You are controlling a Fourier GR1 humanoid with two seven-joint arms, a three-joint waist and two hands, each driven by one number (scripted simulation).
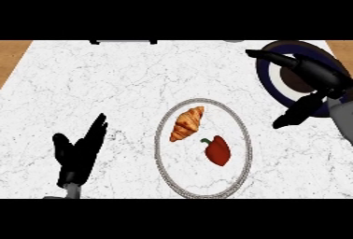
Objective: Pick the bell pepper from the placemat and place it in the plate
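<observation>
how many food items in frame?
2. A croissant on the upper left of the placemat and a bell pepper just below and right of it. The right hand covers part of the plate, so something may be hidden there.

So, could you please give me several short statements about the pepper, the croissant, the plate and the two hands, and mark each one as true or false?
1. The red bell pepper lies on the round white placemat with a grey rim. True.
2. The golden-brown croissant lies in the dark blue plate. False: it lies on the placemat, beside the pepper.
3. The black right hand is above the plate. True.
4. The right hand holds the pepper. False: it holds nothing.
5. The black left hand touches the placemat. False: it rests open, apart from it.
</observation>
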